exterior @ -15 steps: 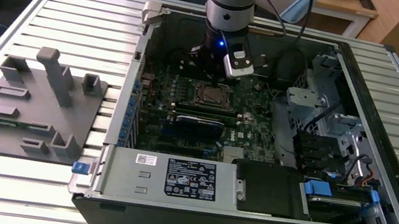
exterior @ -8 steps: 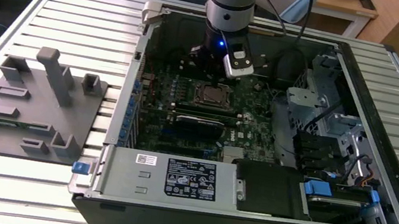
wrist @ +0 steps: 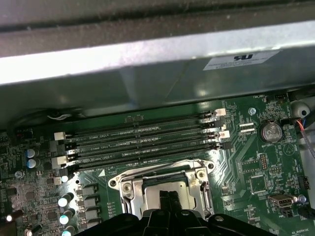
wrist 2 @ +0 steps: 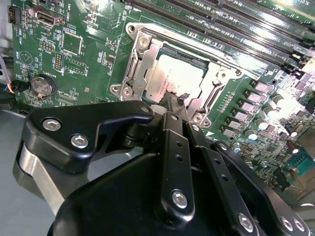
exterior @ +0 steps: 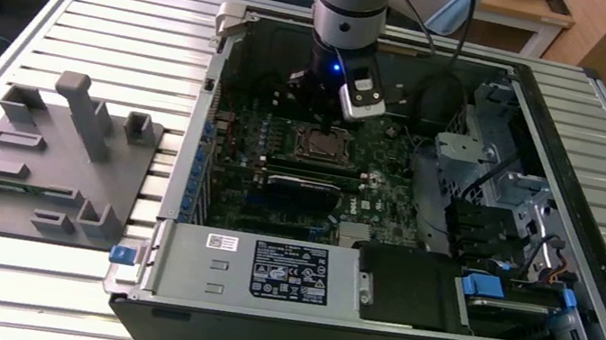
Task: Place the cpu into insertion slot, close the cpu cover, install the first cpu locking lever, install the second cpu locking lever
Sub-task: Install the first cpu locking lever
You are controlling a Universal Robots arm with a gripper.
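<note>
Hovering with jaws [wrist 2: 178,98] pressed together and holding nothing, tips down at the edge of the chip [wrist 2: 173,78]. We see that chip already seated in the socket [wrist 2: 147,61], with the cover frame [wrist 2: 222,69] apparently down around it. We judge the first lever step is in hand; next calls for hooking it under its catch on the green board [wrist: 246,162].

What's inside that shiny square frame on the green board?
Inside the cpu cover sits the cpu, its silvery top showing. The tool hides one edge, and the insertion slot beneath is covered.
</note>
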